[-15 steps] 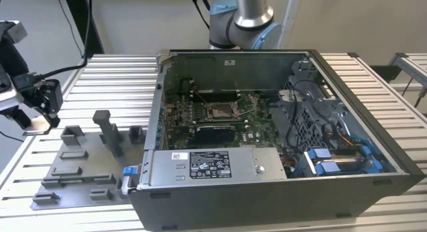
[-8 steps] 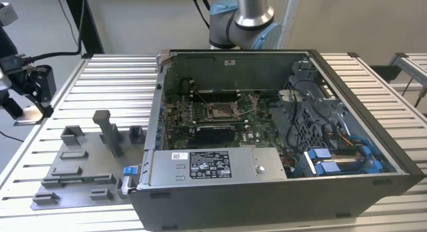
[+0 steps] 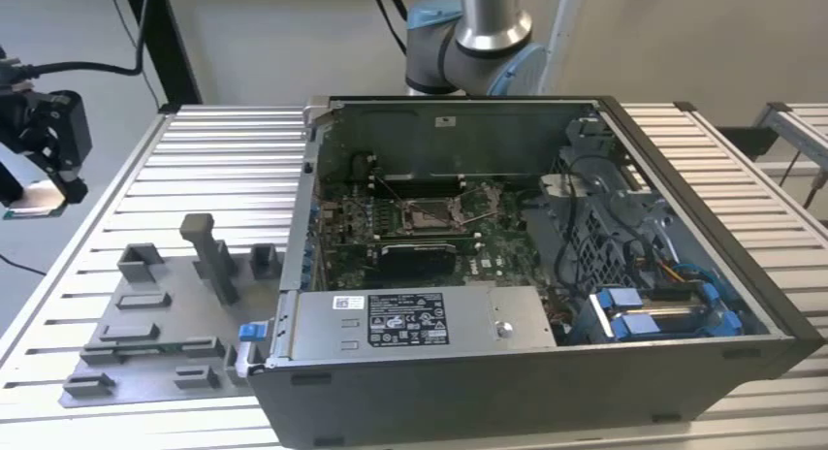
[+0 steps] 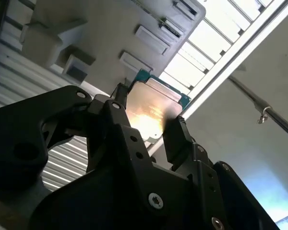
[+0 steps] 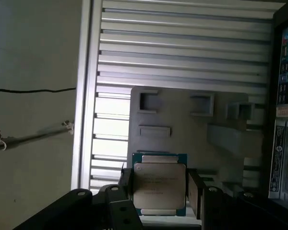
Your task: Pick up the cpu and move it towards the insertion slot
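Nearest in the exterior view, the open case [image 3: 518,392] lies on the slatted table [image 3: 220,159], with its grey power supply [image 3: 401,322] along the near wall. On the exterior view's left of the case, at the near end of the table, sits the grey plate [image 3: 149,324] with its low blocks and one upright post [image 3: 201,241].

A step farther in, mid-case, there's the slot [image 3: 428,214]: a shiny metal frame around a brownish field, set in the green board [image 3: 498,266] and open to view from above.

Now out to the exterior view's left edge, about level with the slot in depth. The gripper [image 3: 43,183] hangs raised beside the table's left side, and it's clenched on the cpu [image 3: 31,203]. That puts the chip well apart from the slot, outside the case altogether.

Both wrist views show the grasp. In the first wrist view the black fingers [image 5: 196,191] press on two opposite edges of the cpu [image 5: 159,184]. Its silvery face is turned to the camera, with a green rim showing around it. Behind the chip lie the plate [image 5: 182,120] and the table's slats, so it's held up in the air, touching only the fingers. In the second wrist view the cpu [image 4: 156,103] catches a bright glare between the same two fingers.

Farthest back, the arm [image 3: 468,38] rises behind the case's far wall.
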Robot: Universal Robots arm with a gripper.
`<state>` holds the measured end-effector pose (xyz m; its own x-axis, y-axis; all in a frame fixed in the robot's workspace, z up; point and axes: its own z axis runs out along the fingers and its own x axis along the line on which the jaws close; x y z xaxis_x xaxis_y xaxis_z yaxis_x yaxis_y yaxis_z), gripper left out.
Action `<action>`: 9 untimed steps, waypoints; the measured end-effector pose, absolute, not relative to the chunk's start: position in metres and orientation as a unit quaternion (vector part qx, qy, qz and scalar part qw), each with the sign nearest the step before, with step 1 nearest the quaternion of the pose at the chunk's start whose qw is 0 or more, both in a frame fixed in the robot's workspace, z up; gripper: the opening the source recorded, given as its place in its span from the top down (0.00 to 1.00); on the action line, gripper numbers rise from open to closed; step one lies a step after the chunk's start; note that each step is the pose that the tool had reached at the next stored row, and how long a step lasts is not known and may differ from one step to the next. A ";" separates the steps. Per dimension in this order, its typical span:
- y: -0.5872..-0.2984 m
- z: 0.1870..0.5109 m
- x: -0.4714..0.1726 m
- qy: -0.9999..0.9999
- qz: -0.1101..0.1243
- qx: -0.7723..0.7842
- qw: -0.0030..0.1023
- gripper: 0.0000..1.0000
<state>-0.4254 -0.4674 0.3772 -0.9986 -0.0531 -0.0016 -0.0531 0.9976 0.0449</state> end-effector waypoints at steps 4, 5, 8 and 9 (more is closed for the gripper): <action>-0.467 0.383 -0.425 0.999 0.023 -0.027 0.000 1.00; -0.467 0.383 -0.425 0.999 0.023 -0.027 0.000 1.00; -0.467 0.384 -0.421 0.999 0.023 -0.027 0.000 1.00; -0.467 0.383 -0.418 0.999 0.023 -0.027 0.000 1.00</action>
